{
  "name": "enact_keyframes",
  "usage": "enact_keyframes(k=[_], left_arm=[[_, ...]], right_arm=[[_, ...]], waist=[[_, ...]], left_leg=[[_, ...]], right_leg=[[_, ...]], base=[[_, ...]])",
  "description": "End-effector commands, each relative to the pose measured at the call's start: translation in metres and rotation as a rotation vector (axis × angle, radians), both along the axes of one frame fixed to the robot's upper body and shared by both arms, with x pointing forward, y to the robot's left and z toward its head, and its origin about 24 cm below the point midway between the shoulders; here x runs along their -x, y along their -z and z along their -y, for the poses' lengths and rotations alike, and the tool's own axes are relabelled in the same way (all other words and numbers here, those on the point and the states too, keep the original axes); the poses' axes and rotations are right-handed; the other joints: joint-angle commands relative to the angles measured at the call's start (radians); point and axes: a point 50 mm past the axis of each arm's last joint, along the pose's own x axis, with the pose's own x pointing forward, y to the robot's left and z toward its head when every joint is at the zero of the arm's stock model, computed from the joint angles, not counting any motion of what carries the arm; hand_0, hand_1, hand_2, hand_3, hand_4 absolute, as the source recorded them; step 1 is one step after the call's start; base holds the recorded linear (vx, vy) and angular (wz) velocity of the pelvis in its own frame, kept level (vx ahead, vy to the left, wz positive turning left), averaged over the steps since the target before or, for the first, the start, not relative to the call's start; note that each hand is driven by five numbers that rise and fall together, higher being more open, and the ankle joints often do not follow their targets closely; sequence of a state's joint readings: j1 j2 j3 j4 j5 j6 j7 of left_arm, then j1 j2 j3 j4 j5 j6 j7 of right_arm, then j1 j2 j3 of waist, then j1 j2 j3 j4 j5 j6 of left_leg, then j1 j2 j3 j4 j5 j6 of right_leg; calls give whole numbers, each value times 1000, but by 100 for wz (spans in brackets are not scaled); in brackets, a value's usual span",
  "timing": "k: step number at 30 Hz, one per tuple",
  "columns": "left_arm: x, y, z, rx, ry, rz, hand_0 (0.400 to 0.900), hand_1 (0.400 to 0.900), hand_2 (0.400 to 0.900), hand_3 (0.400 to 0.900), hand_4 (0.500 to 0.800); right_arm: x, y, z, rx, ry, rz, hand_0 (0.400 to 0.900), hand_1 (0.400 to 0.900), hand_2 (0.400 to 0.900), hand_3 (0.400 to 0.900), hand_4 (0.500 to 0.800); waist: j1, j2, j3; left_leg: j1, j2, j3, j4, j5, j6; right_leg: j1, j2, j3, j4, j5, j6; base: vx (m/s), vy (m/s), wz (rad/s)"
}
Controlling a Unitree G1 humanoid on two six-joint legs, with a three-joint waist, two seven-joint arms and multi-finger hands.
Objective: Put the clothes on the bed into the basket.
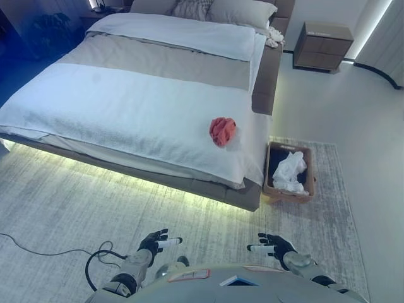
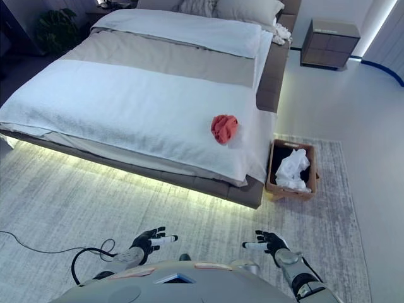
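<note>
A crumpled red garment (image 1: 222, 130) lies on the white bed cover (image 1: 126, 107) near the bed's right front corner. A brown basket (image 1: 271, 170) stands on the rug beside that corner, with a white garment (image 1: 290, 172) inside it. Both my hands hang low at the bottom of the view, far from the bed. My left hand (image 1: 154, 242) and my right hand (image 1: 273, 244) are open, fingers relaxed, holding nothing.
The bed has grey pillows (image 1: 240, 11) at the head and a lit strip under its frame. A small white cloth (image 1: 274, 36) lies at the bed's far right edge. A nightstand (image 1: 323, 45) stands at the back right. A grey rug (image 1: 57, 196) covers the floor.
</note>
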State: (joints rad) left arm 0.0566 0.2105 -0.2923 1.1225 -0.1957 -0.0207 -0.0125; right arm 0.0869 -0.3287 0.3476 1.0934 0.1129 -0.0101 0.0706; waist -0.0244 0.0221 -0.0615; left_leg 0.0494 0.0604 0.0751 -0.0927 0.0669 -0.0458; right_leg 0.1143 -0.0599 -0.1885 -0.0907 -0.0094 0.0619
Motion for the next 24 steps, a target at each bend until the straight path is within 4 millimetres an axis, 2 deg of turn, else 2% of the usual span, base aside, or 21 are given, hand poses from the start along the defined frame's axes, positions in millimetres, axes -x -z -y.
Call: enact_keyframes(k=[1, 4, 6, 7, 10, 12, 14, 16, 19, 20, 21, 22, 24], left_arm=[[-43, -13, 1, 39, -31, 156, 900, 900, 900, 900, 800], [-52, -17, 3, 61, -36, 192, 900, 900, 900, 900, 800], [-54, -18, 4, 66, -41, 198, 900, 900, 900, 900, 800], [-57, -19, 4, 70, -53, 210, 900, 900, 900, 900, 800], [-66, -23, 7, 97, -87, 243, 900, 900, 900, 900, 800], [-73, -26, 9, 115, -106, 267, 900, 900, 900, 900, 800], [-76, -27, 9, 119, -118, 278, 900, 900, 900, 900, 800], [-78, -27, 11, 116, -114, 283, 900, 900, 900, 900, 800], [-76, -26, 14, 110, -118, 280, 900, 900, 900, 900, 800], [-74, -25, 13, 107, -131, 276, 900, 900, 900, 900, 800], [-71, -23, 14, 115, -147, 267, 900, 900, 900, 900, 800], [-69, -23, 13, 115, -166, 261, 900, 900, 900, 900, 800], [-71, -23, 11, 114, -176, 261, 900, 900, 900, 900, 800]], right_arm=[[-38, -14, 13, 27, -11, 137, 900, 900, 900, 900, 800], [-47, -17, 14, 31, -21, 164, 900, 900, 900, 900, 800], [-49, -18, 14, 31, -25, 171, 900, 900, 900, 900, 800], [-49, -19, 15, 34, -23, 171, 900, 900, 900, 900, 800], [-50, -21, 22, 53, -9, 179, 900, 900, 900, 900, 800], [-55, -25, 28, 76, -1, 191, 900, 900, 900, 900, 800], [-58, -27, 31, 85, 5, 203, 900, 900, 900, 900, 800], [-65, -30, 34, 101, 0, 221, 900, 900, 900, 900, 800], [-75, -34, 33, 110, -21, 253, 900, 900, 900, 900, 800], [-76, -34, 31, 107, -28, 254, 900, 900, 900, 900, 800], [-76, -32, 28, 100, -38, 248, 900, 900, 900, 900, 800], [-77, -32, 25, 93, -42, 251, 900, 900, 900, 900, 800], [-75, -30, 22, 77, -29, 244, 900, 900, 900, 900, 800]], waist=[[-9, -32, 35], [-10, -41, 74], [-9, -45, 87], [-5, -51, 105], [3, -52, 151], [0, -46, 167], [0, -42, 168], [9, -22, 177], [21, 9, 172], [26, 11, 166], [32, 14, 149], [36, 15, 136], [36, 0, 106]], left_leg=[[-28, 15, -23, 35, -48, -32], [-92, 28, -29, 151, -71, -40], [-127, 27, -35, 212, -79, -45], [-166, 19, -40, 299, -95, -48], [-278, -4, -64, 502, -50, -51], [-333, -22, -69, 483, -25, -47], [-353, -16, -49, 389, -23, -40], [-381, -7, -44, 223, 67, -46], [-388, 6, 2, 13, 135, -63], [-388, 10, 3, 14, 153, -72], [-367, 9, 4, 12, 138, -55], [-359, 3, -2, 15, 154, -53], [-362, -24, 9, 65, 127, -34]], right_leg=[[-29, 7, 26, 3, -41, -1], [-53, 21, 43, 18, -42, -18], [-54, 23, 41, 18, -43, -24], [-48, 25, 40, 17, -44, -30], [-26, 25, 23, 11, -45, -46], [-21, 23, 12, 4, -50, -46], [-24, 21, 12, 3, -53, -42], [-28, 31, 13, 3, -57, -34], [-21, 43, 30, 3, -73, -10], [-12, 44, 41, 3, -79, -6], [3, 37, 58, 3, -93, 5], [23, 28, 64, 3, -106, 8], [62, -11, 66, 3, -130, 20]], base=[[-42, -145, -6], [-79, -165, -6], [-43, -117, 0], [-27, -107, 5], [3, -105, 9], [67, -12, 4], [123, 30, 3], [156, 102, -9], [249, 157, -31], [328, 194, -69], [360, 224, -70], [415, 272, -45], [480, 287, -19]])
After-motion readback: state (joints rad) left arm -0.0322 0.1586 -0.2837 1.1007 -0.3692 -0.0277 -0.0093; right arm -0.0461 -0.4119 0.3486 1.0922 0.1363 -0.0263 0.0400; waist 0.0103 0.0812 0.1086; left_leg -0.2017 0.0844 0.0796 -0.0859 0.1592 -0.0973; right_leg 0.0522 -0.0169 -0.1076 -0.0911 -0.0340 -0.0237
